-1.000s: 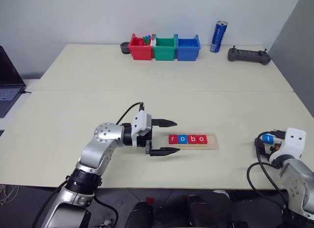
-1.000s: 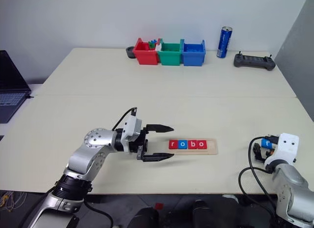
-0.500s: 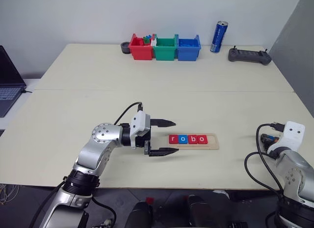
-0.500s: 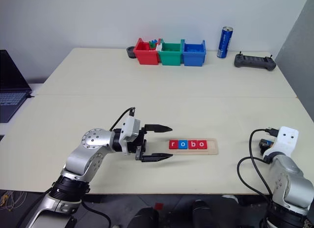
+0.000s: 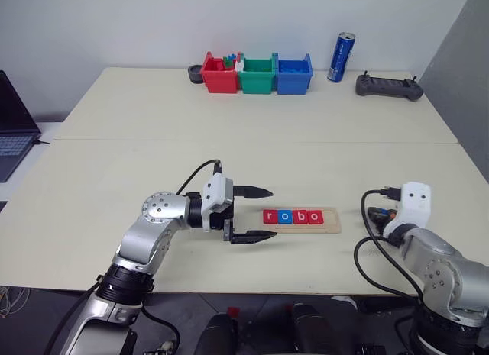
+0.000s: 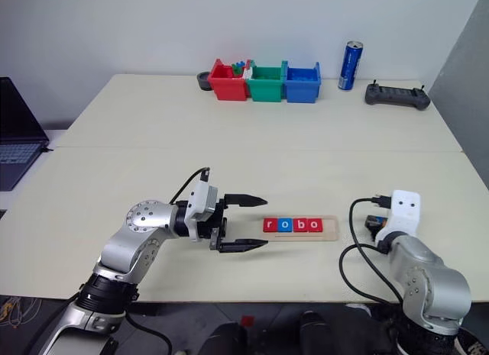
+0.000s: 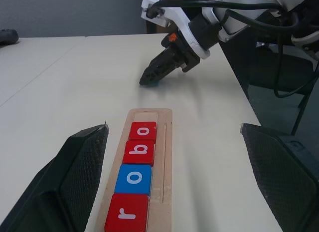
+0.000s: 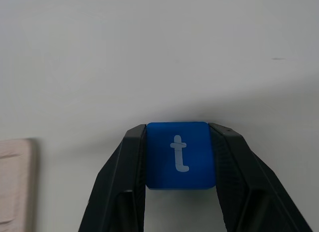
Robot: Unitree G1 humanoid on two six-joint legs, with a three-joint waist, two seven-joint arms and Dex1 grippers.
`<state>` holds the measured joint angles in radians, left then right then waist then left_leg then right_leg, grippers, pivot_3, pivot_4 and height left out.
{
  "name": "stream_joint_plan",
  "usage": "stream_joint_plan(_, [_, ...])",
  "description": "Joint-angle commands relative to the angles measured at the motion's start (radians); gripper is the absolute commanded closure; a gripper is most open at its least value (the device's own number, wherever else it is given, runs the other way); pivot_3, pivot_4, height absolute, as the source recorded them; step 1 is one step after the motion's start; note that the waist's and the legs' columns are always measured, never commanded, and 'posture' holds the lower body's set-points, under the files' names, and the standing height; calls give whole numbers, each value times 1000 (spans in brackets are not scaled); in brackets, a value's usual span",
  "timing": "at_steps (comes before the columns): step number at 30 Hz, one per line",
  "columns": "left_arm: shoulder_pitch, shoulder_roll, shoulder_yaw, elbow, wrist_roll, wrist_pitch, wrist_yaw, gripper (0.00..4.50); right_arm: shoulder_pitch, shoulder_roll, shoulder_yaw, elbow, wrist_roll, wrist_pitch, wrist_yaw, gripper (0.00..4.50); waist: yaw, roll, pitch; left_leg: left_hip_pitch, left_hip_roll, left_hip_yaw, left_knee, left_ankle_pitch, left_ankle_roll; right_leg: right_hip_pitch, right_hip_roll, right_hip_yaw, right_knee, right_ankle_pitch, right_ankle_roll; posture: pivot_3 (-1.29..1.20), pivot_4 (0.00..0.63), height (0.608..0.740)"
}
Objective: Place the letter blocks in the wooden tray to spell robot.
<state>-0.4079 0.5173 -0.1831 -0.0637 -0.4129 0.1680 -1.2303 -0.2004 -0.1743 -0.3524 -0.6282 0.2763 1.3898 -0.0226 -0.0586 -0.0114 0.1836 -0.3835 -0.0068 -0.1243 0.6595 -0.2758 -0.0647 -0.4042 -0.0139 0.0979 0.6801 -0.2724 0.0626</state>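
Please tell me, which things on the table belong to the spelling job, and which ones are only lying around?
Job:
- wooden tray
- four letter blocks r, o, b, o
- blue t block in right claw

Lying about:
- three coloured bins
- drink can
- black controller
- laptop

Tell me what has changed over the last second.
The right gripper closed on the blue t block and carried it left across the table toward the wooden tray. The left gripper stayed open beside the tray's left end; the four blocks spelling robo have not moved.
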Motion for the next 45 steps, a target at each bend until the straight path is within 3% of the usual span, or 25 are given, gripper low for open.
stream_joint_plan(1, [-14, 1, 15, -12, -1, -15, 0, 0, -11, 30, 10, -59, -3, 40, -8, 3053, 0, 0, 0, 0, 0, 0, 0, 0, 0, 0, 0, 0, 0, 0, 0, 0, 150, 740])
stream_joint_plan(8, [6, 8, 17, -27, 0, -17, 2, 0, -30, 50, 44, -91, 4, 96, 17, 3053, -1, 0, 0, 0, 0, 0, 0, 0, 0, 0, 0, 0, 0, 0, 0, 0, 150, 740])
stream_joint_plan(17, [-3, 11, 17, -22, 0, -11, 3, 0, -119, -25, 27, -71, -28, 74, 29, 35, -2, 0, 0, 0, 0, 0, 0, 0, 0, 0, 0, 0, 0, 0, 0, 0, 150, 740])
stream_joint_plan(24, [-22, 2, 9, -4, 4, -13, -2, 0, -382, -157, 48, 112, -60, -140, 60, 35, -5, 0, 1, 0, 0, 0, -1, 0, 0, -1, 0, 0, -1, 0, 0, 0, 150, 740])
stream_joint_plan(27, [-31, -2, 6, 8, 7, -19, -6, 0, -435, -257, 114, 206, -40, -276, 188, 35, -5, 0, 1, -1, 0, 0, -1, 0, 0, -1, 0, -1, -1, 0, 0, 0, 150, 740])
stream_joint_plan(29, [-37, -6, 5, 15, 9, -25, -7, 0, -406, -341, 156, 228, 14, -374, 361, 35, -4, 0, 1, -1, 0, 0, -3, 0, 0, -1, 0, -1, -2, 0, 0, 0, 150, 740])
stream_joint_plan(32, [-43, -11, 6, 20, 11, -30, -7, 0, -199, -573, 240, 222, 31, -675, 752, 35, 10, -1, 2, -2, -1, -2, -6, 0, 0, -1, -1, -3, -6, 0, 0, 0, 150, 740])
stream_joint_plan(35, [-37, -7, 8, 15, 7, -30, -14, 0, -35, -736, 234, 341, 31, -936, 1025, 35, 16, -2, 2, -5, -2, -3, -10, 0, 0, 0, -4, -6, -14, 0, 1, 0, 150, 740])
stream_joint_plan(39, [-30, -8, 5, 19, 11, -39, -15, 0, -13, -816, 251, 529, 30, -1144, 1228, 35, 1, -3, 3, -3, -2, 2, -10, 0, 0, 0, -6, -2, -16, 1, 2, 0, 150, 740])
stream_joint_plan(45, [-26, -9, 6, 13, 14, -42, -8, 0, -126, -827, 336, 729, -12, -1265, 1367, 35, -9, -3, 3, 1, 0, 3, -12, 1, 1, 1, -3, -1, -14, 2, 1, 0, 150, 740])
